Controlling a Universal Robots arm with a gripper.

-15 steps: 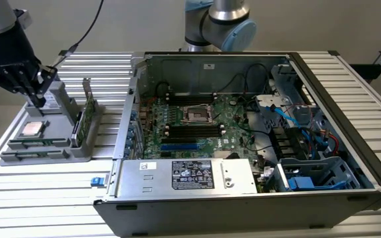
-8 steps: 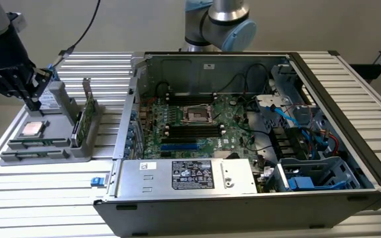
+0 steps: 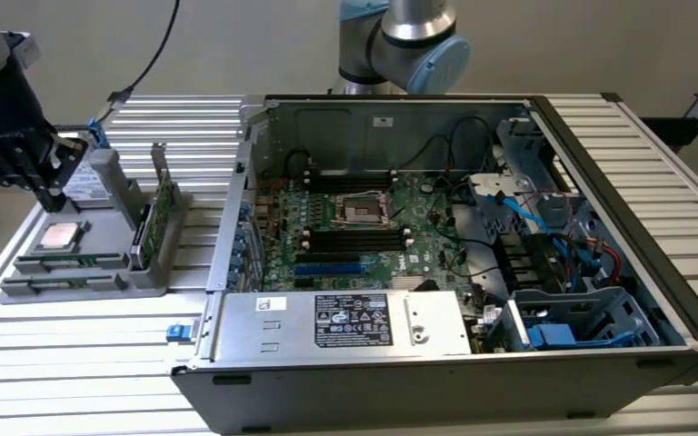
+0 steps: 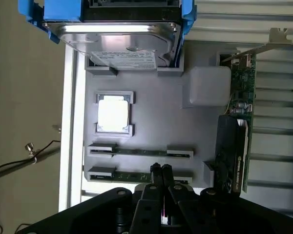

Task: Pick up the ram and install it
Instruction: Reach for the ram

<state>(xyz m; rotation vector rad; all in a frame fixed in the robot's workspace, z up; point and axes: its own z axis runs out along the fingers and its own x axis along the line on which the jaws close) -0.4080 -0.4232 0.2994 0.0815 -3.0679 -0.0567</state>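
End effector (image 4: 161, 167) empty, fingers pressed together, hovering over the grey tray (image 4: 161, 122) by the desk's (image 3: 83, 363) edge at the exterior view's left; the ram (image 4: 127, 175) stands slotted below the fingertips, long axis along their closing line; beyond it, a second stick (image 4: 136, 152), processor (image 4: 114, 115), hard drive (image 4: 117, 44).

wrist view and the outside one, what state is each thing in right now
gripper: jaws shut, nothing held, well above the ram
ram: two sticks on edge in the tray, not lifted
processor chip: flat in its pocket
expansion card: upright in its slot
hard drive: standing on edge at the tray's end
computer case: side panel off, inside exposed
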